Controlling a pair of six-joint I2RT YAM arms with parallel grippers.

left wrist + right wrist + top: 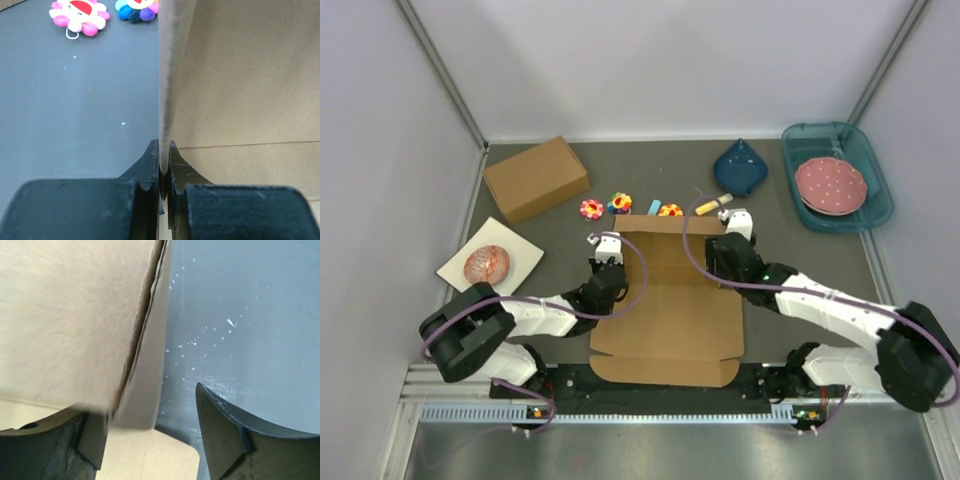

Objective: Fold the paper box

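Observation:
The paper box (pixel 665 310) is a brown cardboard sheet lying mostly flat in the middle of the dark mat, with its far end folded up. My left gripper (pixel 608 252) is at its left edge. In the left wrist view the left gripper (pixel 164 150) is shut on the thin edge of an upright side wall (pixel 235 75). My right gripper (pixel 735 232) is at the box's far right corner. In the right wrist view the right gripper (pixel 150 410) is open. A raised, blurred flap (pixel 75 315) stands between its jaws, close to the left finger (pixel 50 440) and well apart from the right finger (pixel 240 430).
A deeper ready-made cardboard box (pixel 536 178) stands at the back left, and a plate on a white sheet (pixel 490 263) lies left. Small flower toys (pixel 592 209) and a yellow marker (pixel 713 204) line the box's far edge. At the back right are a blue pouch (pixel 741 167) and a teal tray (pixel 876 205) holding a pink plate.

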